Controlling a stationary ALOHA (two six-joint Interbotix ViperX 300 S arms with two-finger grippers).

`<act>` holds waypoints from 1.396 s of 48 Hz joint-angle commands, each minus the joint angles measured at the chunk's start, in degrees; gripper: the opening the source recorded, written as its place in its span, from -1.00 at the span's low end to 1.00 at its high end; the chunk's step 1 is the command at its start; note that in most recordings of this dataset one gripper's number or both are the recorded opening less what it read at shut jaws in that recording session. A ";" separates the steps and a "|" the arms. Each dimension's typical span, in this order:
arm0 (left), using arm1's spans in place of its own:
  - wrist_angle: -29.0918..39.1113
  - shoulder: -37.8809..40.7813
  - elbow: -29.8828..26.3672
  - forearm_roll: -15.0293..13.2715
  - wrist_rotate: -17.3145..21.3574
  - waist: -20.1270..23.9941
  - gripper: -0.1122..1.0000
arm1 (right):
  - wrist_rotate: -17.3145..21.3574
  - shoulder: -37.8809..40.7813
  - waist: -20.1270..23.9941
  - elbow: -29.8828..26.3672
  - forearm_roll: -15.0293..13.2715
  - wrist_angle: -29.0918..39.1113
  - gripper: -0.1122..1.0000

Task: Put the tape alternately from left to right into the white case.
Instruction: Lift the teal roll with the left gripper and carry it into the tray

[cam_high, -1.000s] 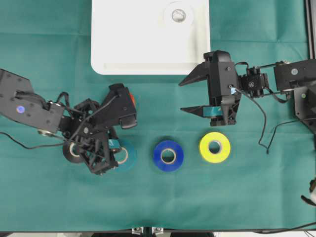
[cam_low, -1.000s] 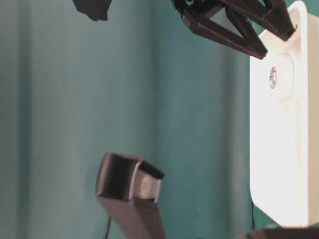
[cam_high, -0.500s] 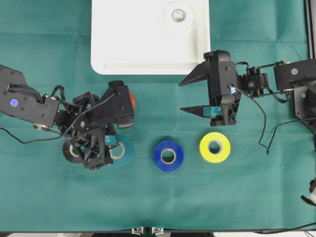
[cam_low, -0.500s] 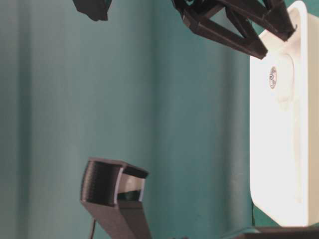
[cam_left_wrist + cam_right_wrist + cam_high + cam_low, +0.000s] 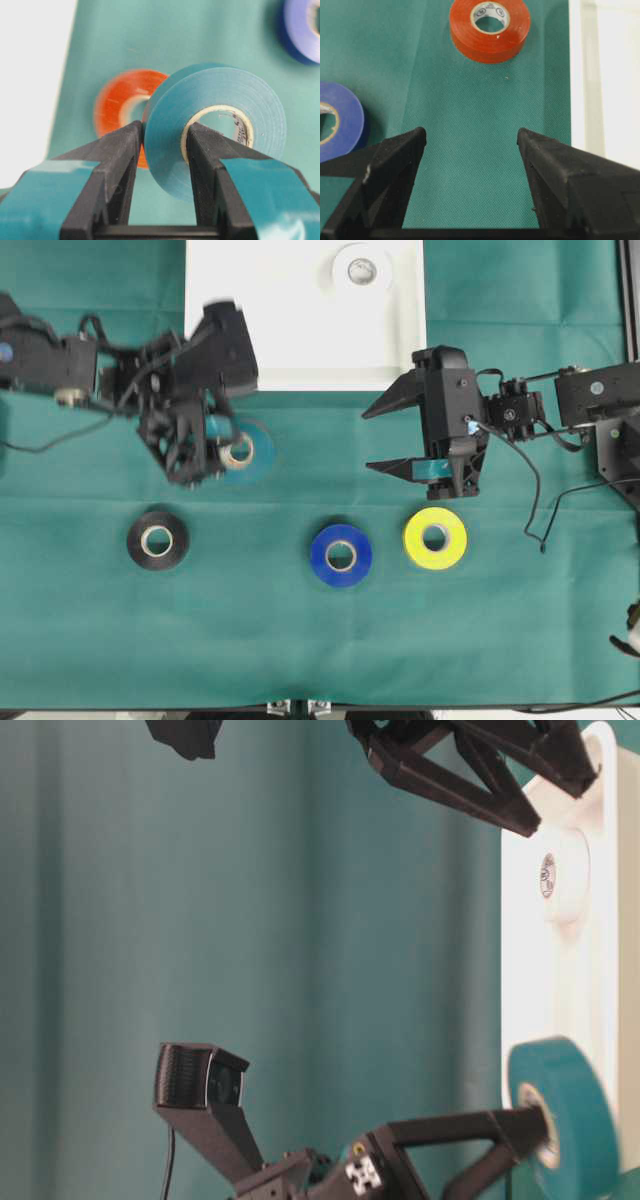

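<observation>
1. While six rolls of tape are counted across the views, only five can be seen from overhead: a white roll (image 5: 362, 269) lying inside the white case (image 5: 290, 350), a teal roll (image 5: 243, 451), a black roll (image 5: 157, 540), a blue roll (image 5: 340, 555) and a yellow roll (image 5: 435, 538). The sixth, a red-orange roll (image 5: 489, 29), is seen only in the two wrist views, lying flat on the green cloth of the worktop (image 5: 300, 640) just beside the case's edge.
2. One white case is counted, set at the top middle of the worktop, with the white roll near its upper right corner.
3. Two hands are counted. The left hand (image 5: 210, 445) is pressed together on the teal roll: one finger (image 5: 210, 165) is passed through the pale core and the other is laid against the roll's outer face, so the wall of the roll is pinched between them. The teal roll is held roughly flat above the cloth, just below the case's lower left rim.
4. The right hand (image 5: 385, 435) is spread wide and nothing is held or touched by it; it is stationed right of the case, above the yellow roll.
5. The black, blue and yellow rolls are laid flat in a row on the cloth, well apart from one another.
6. Small printing is seen inside the cores of the teal and red-orange rolls, but it is too small to be read. A dark round mark is seen at the middle of the white roll; no words can be made out.
</observation>
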 commanded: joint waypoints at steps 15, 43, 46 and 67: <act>-0.79 0.09 -0.70 0.18 9.32 10.28 -0.86 | 0.18 -0.44 0.35 -1.23 0.00 -0.44 0.61; -5.45 6.68 -1.05 0.18 19.86 17.84 -0.86 | 0.26 -0.44 0.35 -0.97 0.00 -0.53 0.61; -6.06 7.21 -1.14 0.18 20.30 18.28 -0.86 | 0.18 -0.44 0.35 -0.97 0.00 -0.53 0.61; -7.73 8.17 -1.58 0.18 20.21 18.54 -0.86 | 0.26 -0.44 0.35 -0.97 0.00 -0.62 0.61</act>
